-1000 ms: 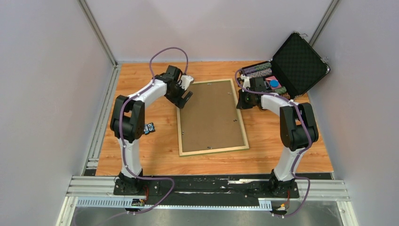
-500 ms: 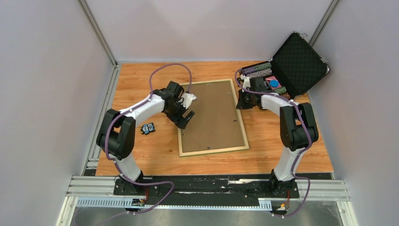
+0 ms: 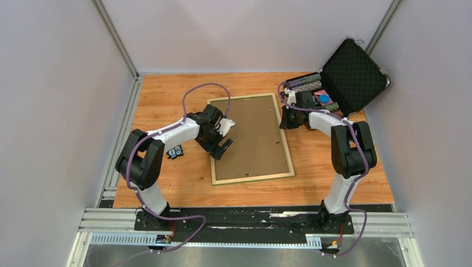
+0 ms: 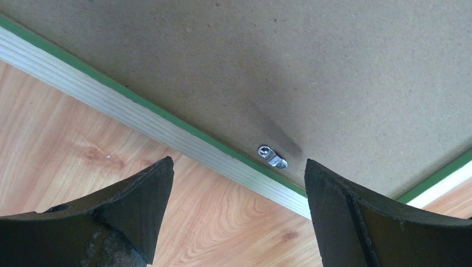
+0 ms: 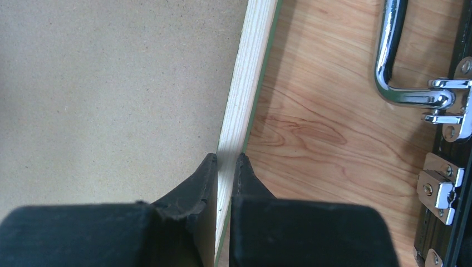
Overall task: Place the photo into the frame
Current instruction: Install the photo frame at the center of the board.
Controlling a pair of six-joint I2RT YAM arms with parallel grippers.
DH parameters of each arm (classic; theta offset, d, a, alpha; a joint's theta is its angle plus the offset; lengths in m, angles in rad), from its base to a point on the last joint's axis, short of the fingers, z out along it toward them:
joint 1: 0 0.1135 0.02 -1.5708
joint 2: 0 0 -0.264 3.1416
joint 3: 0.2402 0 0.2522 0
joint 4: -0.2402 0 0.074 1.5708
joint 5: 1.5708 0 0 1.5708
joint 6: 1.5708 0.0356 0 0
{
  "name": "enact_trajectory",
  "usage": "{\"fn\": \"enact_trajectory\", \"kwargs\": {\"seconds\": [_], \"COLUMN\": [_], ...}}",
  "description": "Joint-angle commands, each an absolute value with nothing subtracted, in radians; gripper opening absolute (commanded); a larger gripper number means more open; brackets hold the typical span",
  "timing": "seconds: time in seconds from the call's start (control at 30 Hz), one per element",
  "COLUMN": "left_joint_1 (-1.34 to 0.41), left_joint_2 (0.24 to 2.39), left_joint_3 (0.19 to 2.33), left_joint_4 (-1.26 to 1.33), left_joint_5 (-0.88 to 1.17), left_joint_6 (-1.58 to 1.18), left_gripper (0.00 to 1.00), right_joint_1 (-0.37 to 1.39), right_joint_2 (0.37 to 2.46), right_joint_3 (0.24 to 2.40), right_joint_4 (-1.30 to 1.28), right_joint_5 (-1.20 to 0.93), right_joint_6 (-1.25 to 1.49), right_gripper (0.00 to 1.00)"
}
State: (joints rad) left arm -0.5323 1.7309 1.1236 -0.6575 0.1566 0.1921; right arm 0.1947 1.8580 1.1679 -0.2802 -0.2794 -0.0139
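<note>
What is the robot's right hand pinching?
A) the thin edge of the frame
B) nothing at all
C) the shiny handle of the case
A: the right hand has its two fingers shut on the pale wooden edge of the frame.

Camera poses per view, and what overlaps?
Top external: above and behind the arms, looking down on the table; both show.
Left wrist: above the frame rail, facing backing board and metal clip; open left pincer shows.
Right wrist: looks along the opposite rail; right pincer clamps it.
Shared: both wrist views see frame and backing board.
</note>
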Motion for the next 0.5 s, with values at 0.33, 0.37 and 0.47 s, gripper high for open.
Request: {"fn": "enact_trajectory", "kwargs": {"seconds": [0.33,0.37,0.47], "left_joint_1": [-0.546,-0.545,-0.546], "left_joint_2": [1.758,1.758,1.760], "left_joint_3": [1.118,1.115,1.110], "left_joint_4": [-0.588,-0.589,-0.598], "left_joint_5": [0.093,0.093,0.091], "left_joint_6": [0.160,0.161,0.173], "left_gripper": [0.82,0.79,0.71], "right_joint_1": [0.195,0.195,0.194], "right_joint_2": [1.860,1.860,1.860], "right_joint_3": [1.169,1.169,1.169], "right_joint_4": [-0.315,-0.315,-0.316], "right_joint_5": [-0.308,-0.310,-0.313], "right_joint_6": [-0.066,-0.066,-0.064], "right_gripper": [0.00,0.00,0.00]}}
